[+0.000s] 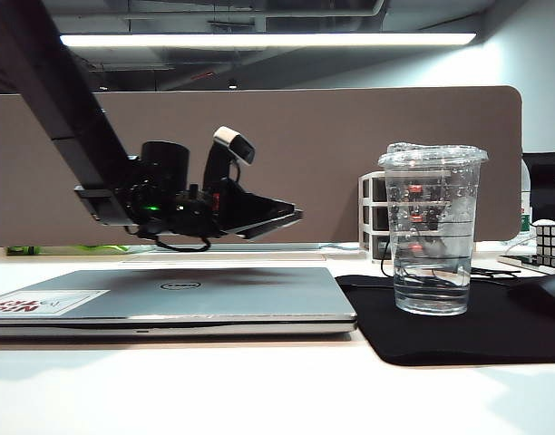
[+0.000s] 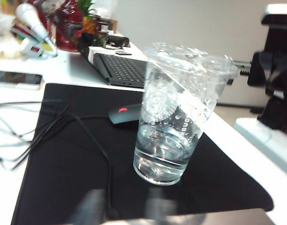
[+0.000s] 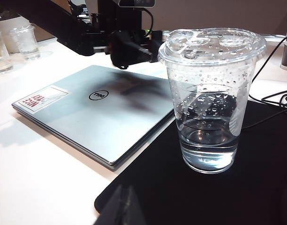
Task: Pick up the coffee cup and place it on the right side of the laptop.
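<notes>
1. Exterior view — coffee cup (image 1: 432,231): clear, lidded, part-filled with clear liquid; stands upright on the black mouse mat (image 1: 459,322), just beside the right edge of the laptop (image 1: 169,299). Held by nothing.
2. Laptop: silver-grey, lid closed, flat on the white counter (image 1: 259,390); red-and-white sticker at its left corner.
3. Left tool (image 1: 268,216): hangs above the laptop lid, level, pointing toward the cup but apart from it. Fingers empty; they are part open, whether closing cannot be told — edge-on here, and only a blur at the frame edge in the left wrist view.
4. Right tool (image 3: 122,208): a dark blur low in the right wrist view, short of the cup; pressed together on nothing.
5. Background: three-drawer organizer (image 1: 375,217) behind the cup, puzzle cube (image 1: 551,245) at far right, loose cable (image 2: 49,126) across the mat.
6. Handling note, as judgement: the cup already stands right of the laptop, so any further grip should take the lower wall gently, keeping it upright; thin plastic buckles and the lid may pop.
</notes>
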Available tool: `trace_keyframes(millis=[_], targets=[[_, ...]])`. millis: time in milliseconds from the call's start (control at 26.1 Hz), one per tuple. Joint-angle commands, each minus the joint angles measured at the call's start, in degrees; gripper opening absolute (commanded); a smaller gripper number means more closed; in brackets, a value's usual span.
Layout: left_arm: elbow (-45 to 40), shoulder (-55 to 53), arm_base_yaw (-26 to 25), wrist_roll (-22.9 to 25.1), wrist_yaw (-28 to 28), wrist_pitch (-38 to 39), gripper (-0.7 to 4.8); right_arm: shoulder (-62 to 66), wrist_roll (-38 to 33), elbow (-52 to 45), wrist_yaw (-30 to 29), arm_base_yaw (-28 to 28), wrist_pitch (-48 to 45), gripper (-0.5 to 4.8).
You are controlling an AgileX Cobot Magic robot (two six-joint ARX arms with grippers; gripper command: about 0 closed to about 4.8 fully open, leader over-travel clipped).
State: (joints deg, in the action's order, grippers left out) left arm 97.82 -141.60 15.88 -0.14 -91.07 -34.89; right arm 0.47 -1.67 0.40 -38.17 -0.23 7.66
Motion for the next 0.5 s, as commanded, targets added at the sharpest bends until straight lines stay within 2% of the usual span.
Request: trace_keyframes(millis=[38, 269, 384, 499], targets=[[0.2, 0.2, -2.4, -5.8, -0.6, -0.5, -0.05, 0.1, 0.2, -0.3, -0.4, 0.0, -0.4, -0.01], [0.0, 1.1, -5.1, -6.5, 2.1, -0.3, -0.05, 0.1, 0.2, -0.3, -0.3, 0.0, -0.4, -0.01], [-1.4, 2.4, -5.9, -5.9, 7.0, -0.5, -0.05, 0.2, 0.2, -0.3, -0.3, 0.0, -0.4, -0.01], [-6.1, 5.3, -6.4, -1.2, 14.3, -1.8, -0.05, 0.2, 0.2, -0.3, -0.3, 0.0, -0.4, -0.01]])
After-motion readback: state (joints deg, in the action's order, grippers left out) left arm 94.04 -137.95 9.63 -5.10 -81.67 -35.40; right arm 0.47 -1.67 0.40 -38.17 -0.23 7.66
